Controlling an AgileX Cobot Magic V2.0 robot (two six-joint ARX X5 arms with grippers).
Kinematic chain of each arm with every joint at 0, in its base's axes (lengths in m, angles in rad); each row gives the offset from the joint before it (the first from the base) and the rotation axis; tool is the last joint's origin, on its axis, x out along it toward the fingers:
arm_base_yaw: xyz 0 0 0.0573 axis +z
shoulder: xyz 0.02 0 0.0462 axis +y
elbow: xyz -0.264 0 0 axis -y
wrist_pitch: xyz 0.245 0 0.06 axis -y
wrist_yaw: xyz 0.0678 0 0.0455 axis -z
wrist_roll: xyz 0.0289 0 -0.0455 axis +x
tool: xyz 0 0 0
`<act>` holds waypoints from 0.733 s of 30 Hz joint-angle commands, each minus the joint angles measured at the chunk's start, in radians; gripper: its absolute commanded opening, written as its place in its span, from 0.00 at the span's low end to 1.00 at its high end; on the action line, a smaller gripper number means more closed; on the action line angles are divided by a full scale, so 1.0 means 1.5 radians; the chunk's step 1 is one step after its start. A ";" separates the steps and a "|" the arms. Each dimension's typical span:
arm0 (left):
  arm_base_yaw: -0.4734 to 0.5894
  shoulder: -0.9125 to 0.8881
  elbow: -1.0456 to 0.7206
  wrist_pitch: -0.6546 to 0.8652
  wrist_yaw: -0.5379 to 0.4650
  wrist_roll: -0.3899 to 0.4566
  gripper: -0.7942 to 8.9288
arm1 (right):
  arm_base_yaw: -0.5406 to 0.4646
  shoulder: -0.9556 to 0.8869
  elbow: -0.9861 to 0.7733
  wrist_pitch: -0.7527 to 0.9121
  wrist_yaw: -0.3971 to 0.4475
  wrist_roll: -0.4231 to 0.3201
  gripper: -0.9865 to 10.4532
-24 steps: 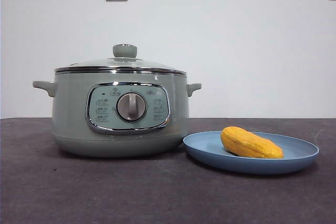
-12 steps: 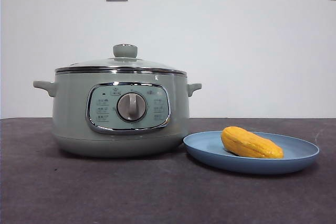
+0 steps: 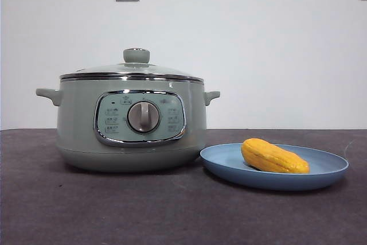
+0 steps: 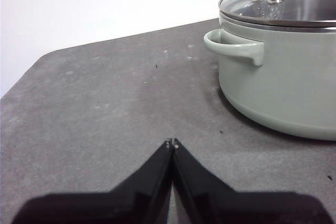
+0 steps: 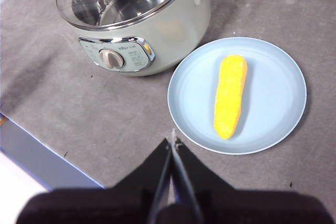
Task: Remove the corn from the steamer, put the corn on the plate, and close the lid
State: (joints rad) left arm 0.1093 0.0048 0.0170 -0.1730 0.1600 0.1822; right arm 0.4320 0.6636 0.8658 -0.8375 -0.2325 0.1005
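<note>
Corn (image 5: 230,96) lies lengthwise on the plate (image 5: 283,124), just beside the steamer (image 3: 80,130), long axis pointing away from the right end effector (image 5: 173,141) above it. Note the ribbed yellow cob, smooth blue plate and glass lid (image 3: 109,68) seated on the steamer. Both end effectors are pinched closed and empty; the left end effector (image 4: 171,143) hovers over the bench (image 4: 105,103) beside the steamer's handle.

the yellow corn (image 3: 274,157) lies on the blue plate (image 3: 330,171) beside the sage-green steamer (image 3: 131,121), glass lid (image 3: 133,68) on.
</note>
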 commanded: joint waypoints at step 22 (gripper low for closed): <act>0.003 -0.001 -0.009 0.002 -0.001 -0.004 0.08 | -0.282 -0.226 -0.236 0.330 0.033 -0.090 0.09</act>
State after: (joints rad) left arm 0.1093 0.0048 0.0170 -0.1730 0.1600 0.1822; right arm 0.0364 0.3550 0.5732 -0.3870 -0.1829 -0.0223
